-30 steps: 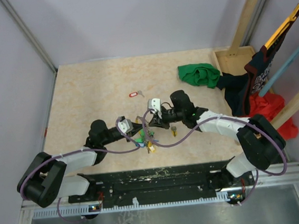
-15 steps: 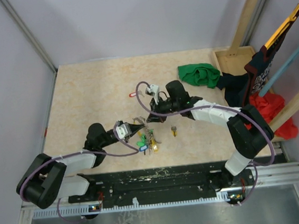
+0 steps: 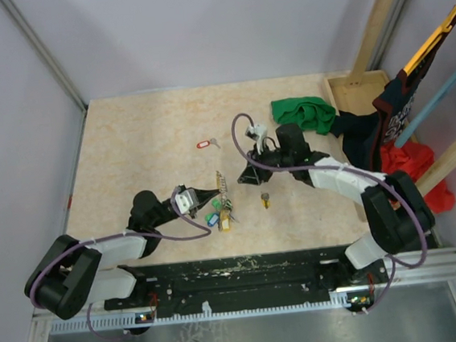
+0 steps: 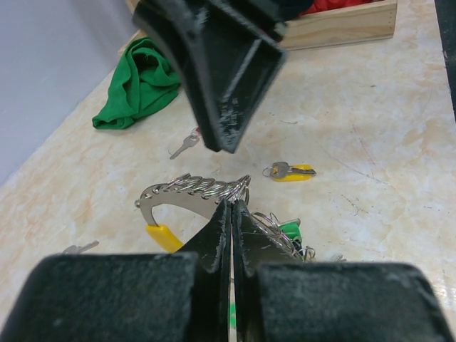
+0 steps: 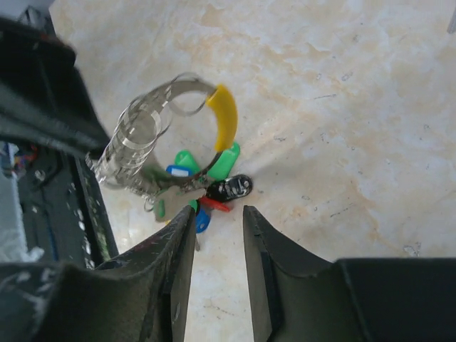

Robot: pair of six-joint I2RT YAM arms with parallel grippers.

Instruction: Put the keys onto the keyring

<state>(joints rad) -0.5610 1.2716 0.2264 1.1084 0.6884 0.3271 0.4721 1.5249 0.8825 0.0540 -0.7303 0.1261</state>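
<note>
My left gripper (image 3: 212, 193) is shut on the keyring (image 3: 221, 189) and holds its thin grey ring upright over the table. In the left wrist view the fingertips (image 4: 222, 214) pinch the ring (image 4: 192, 187) just below its coils, with a yellow tag (image 4: 162, 235) to their left. The bunch of green, blue, red and yellow tags (image 5: 214, 167) hangs under the ring (image 5: 153, 132). My right gripper (image 3: 251, 175) hovers just right of the ring, open and holding nothing. One loose yellowish key (image 3: 266, 200) lies on the table below it, also seen as the yellowish key (image 4: 288, 171).
A key with a red oblong tag (image 3: 204, 144) lies further back. A silver key (image 4: 185, 144) lies on the table beyond the ring. A green cloth (image 3: 303, 113), a wooden tray (image 3: 357, 90) and hanging clothes (image 3: 393, 123) fill the back right.
My right gripper has opened and drawn back to the right, away from the ring. The left gripper keeps its hold and now has the ring standing more upright.
</note>
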